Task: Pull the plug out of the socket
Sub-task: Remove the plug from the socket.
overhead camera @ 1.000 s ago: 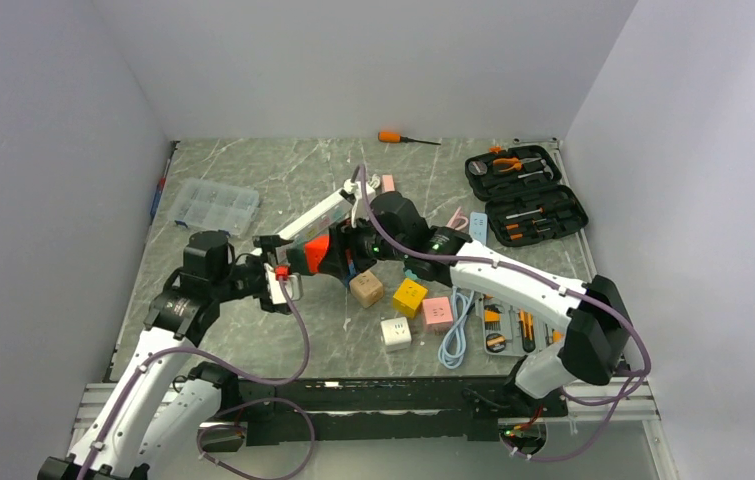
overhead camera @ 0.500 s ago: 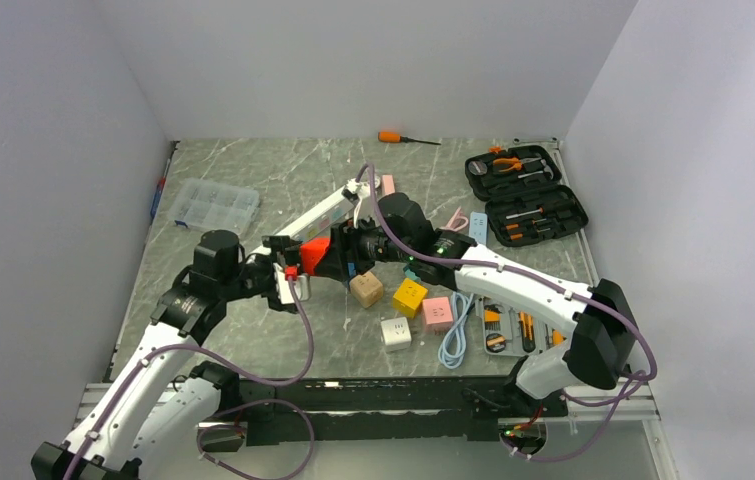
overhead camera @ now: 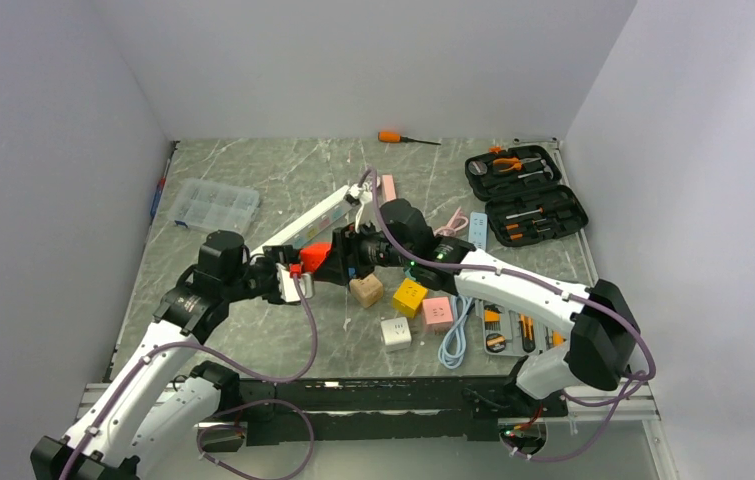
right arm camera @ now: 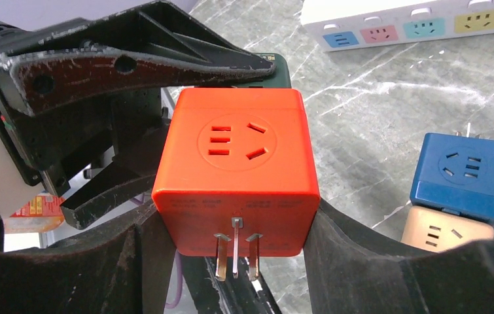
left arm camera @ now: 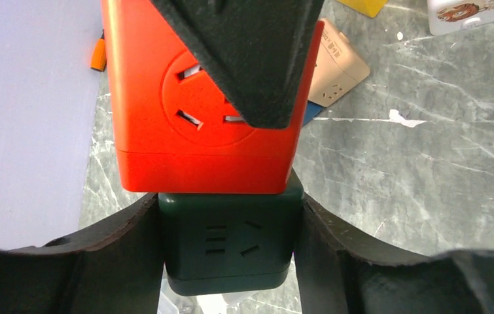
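Observation:
An orange cube socket (right arm camera: 237,170) hangs above the table, and my right gripper (right arm camera: 234,255) is shut on its two sides. Its own three prongs (right arm camera: 250,252) stick out bare toward the right wrist camera. A dark green cube plug (left arm camera: 228,242) sits seated against the orange cube's (left arm camera: 192,118) far face. My left gripper (left arm camera: 228,252) is shut on it, with both fingers (left arm camera: 126,255) pressed to its sides. From above, the two grippers meet around the orange cube (overhead camera: 316,255) over the middle of the table, and the green cube is mostly hidden there.
A blue cube (right arm camera: 463,173) beside a beige cube (right arm camera: 447,235) sits just right of the grip. A white power strip (overhead camera: 313,215) lies behind. Yellow (overhead camera: 410,294), pink (overhead camera: 437,312) and white (overhead camera: 395,333) cubes, a blue cable (overhead camera: 456,335), a tool case (overhead camera: 526,195) and a clear box (overhead camera: 215,205) are around.
My left gripper has moved slightly closer to the orange cube and its fingers have shut on the green cube. The right gripper kept its hold and shifted slightly.

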